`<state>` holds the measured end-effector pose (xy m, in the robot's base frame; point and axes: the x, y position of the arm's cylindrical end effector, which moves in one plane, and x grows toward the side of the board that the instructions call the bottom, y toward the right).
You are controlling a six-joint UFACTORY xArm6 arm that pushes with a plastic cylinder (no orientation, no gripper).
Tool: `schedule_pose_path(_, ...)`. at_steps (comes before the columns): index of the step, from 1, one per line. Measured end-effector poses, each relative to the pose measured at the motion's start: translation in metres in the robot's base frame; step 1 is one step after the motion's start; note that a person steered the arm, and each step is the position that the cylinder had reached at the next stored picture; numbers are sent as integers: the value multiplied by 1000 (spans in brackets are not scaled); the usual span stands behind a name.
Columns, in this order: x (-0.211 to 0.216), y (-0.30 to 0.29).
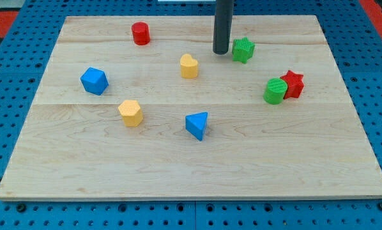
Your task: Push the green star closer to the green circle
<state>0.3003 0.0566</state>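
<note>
The green star (243,50) lies near the view's top, right of centre, on the wooden board (191,166). The green circle (275,91) lies lower and to the right of it, touching a red star (293,84) on its right side. My tip (221,52) is the lower end of the dark rod. It stands just left of the green star, very close to it or touching it.
A red cylinder (140,33) sits at the top left. A yellow block (189,66) lies left of my tip. A blue block (94,81), a second yellow block (131,113) and a blue triangle (197,125) lie lower left.
</note>
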Motion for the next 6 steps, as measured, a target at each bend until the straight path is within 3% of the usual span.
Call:
schedule_pose_path(1, -30, -11)
schedule_pose_path(2, -19, 30)
schedule_pose_path(4, 43, 31)
schedule_pose_path(5, 11, 8)
schedule_pose_path(6, -1, 42)
